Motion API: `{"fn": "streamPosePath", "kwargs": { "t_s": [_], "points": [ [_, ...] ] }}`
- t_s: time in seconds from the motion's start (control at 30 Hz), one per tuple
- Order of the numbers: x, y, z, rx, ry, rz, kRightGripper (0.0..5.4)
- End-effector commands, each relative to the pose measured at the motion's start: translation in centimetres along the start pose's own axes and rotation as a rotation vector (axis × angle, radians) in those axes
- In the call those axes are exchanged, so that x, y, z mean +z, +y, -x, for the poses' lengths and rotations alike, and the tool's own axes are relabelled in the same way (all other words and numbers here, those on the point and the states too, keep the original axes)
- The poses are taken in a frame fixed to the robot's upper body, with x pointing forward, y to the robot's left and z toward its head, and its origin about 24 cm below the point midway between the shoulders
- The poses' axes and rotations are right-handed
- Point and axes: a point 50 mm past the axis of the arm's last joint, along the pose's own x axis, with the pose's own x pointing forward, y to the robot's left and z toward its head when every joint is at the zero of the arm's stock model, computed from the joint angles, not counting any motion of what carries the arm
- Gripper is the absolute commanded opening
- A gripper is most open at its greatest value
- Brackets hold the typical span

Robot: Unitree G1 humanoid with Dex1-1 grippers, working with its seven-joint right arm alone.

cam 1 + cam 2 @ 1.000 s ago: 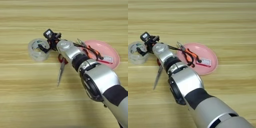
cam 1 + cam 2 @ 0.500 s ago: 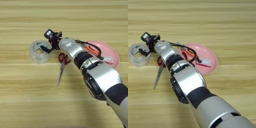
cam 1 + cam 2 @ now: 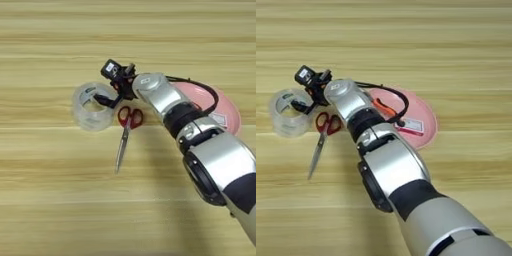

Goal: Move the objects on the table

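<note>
Right hand (image 3: 111, 90) reaches over the tabletop (image 3: 50, 200), black fingers spread; one finger (image 3: 101, 99) dips into the clear tape roll (image 3: 92, 106), which sits at the hand's left. Red-handled scissors (image 3: 125, 134) lie just right of the roll, blades pointing toward the robot. Pink plate (image 3: 423, 117), with the orange-handled pliers (image 3: 385, 109), lies behind the forearm.
</note>
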Motion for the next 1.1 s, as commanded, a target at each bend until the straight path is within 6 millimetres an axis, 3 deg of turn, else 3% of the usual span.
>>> {"fn": "streamPosePath", "kwargs": {
  "t_s": [0.03,0.27,0.57,1.1],
  "points": [
    [-3.9,-1.1,1.6,-0.033,0.166,0.025,5.36],
    [-4.9,-0.5,3.1,0.004,0.181,-0.023,5.36],
    [-4.7,0.5,3.9,0.018,0.143,-0.033,5.36],
    [-4.5,0.5,4.0,0.017,0.11,-0.045,3.43]
  ]
}}
